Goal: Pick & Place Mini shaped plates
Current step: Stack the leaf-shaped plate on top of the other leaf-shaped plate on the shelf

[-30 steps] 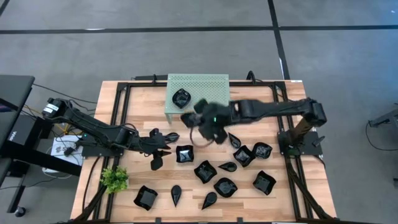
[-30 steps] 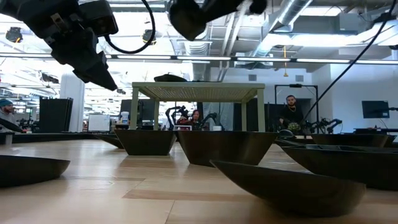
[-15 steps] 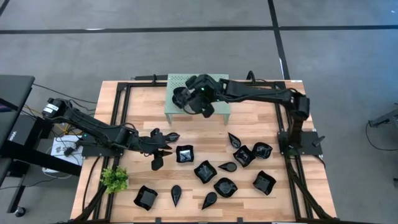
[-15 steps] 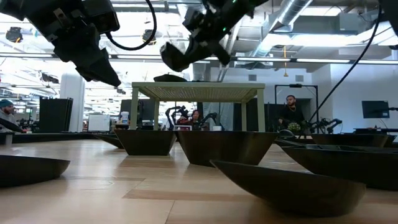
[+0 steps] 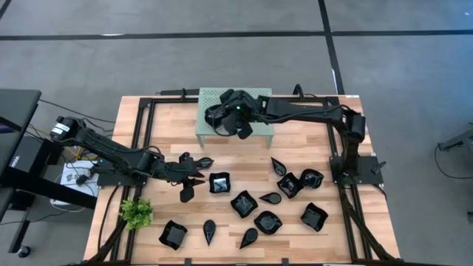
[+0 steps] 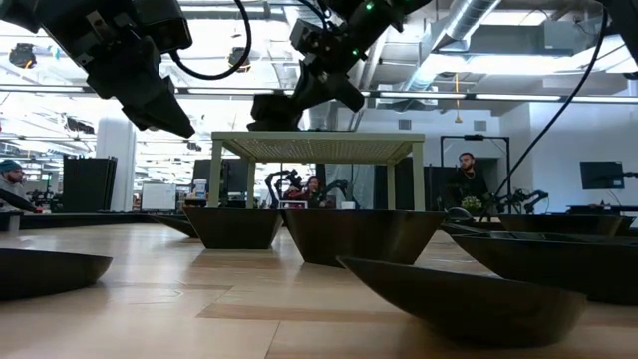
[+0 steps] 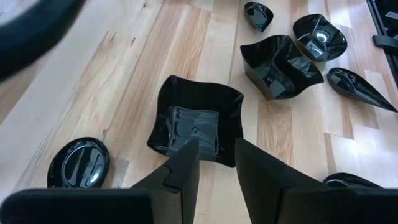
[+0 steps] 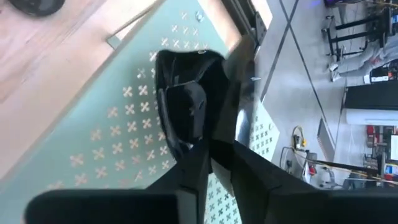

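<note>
Right wrist view — right pincer [image 8: 208,146] narrow, fingers gripping black plate [image 8: 186,102] rim over green rack [image 8: 112,149].

The mint-green rack [image 5: 255,100] stood at the table's far edge. The right gripper [image 5: 214,118] and a black plate [image 8: 186,102] occupied its near-left top. The rest of its top lay bare. Below the rack, bare wood [image 5: 295,144] remained passable. Farther toward the near edge, clustered plates [image 5: 267,199] blocked access.
</note>
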`<state>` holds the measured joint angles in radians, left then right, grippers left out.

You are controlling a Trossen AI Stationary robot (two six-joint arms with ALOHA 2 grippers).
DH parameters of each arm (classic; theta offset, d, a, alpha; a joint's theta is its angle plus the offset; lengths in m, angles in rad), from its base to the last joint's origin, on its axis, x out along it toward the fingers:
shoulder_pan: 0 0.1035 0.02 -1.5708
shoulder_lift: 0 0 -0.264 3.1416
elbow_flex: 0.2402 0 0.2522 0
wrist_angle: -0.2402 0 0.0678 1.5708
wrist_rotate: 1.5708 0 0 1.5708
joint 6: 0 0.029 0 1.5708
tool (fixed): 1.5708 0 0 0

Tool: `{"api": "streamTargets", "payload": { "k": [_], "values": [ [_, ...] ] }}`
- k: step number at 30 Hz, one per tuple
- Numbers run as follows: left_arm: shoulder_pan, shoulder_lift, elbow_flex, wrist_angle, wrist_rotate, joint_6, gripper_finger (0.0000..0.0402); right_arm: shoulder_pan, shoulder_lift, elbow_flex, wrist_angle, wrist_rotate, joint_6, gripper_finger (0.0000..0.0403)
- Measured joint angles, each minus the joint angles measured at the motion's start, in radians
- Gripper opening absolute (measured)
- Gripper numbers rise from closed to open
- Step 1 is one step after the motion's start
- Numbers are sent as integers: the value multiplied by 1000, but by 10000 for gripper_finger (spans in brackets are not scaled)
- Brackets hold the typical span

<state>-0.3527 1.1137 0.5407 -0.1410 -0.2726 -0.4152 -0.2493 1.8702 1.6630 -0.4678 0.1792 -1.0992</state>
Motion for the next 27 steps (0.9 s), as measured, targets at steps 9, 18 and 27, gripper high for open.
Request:
{"api": "streamTargets", "payload": {
  "k": [9,18,27],
  "values": [
    [0,0,0,1,0,0,104,-1,0,0,-22,6,79,102],
    [0,0,0,1,0,0,104,59,-5,0,-107,7,236,147],
    [0,0,0,1,0,0,104,271,-10,-1,-346,160,415,164]
  ]
}}
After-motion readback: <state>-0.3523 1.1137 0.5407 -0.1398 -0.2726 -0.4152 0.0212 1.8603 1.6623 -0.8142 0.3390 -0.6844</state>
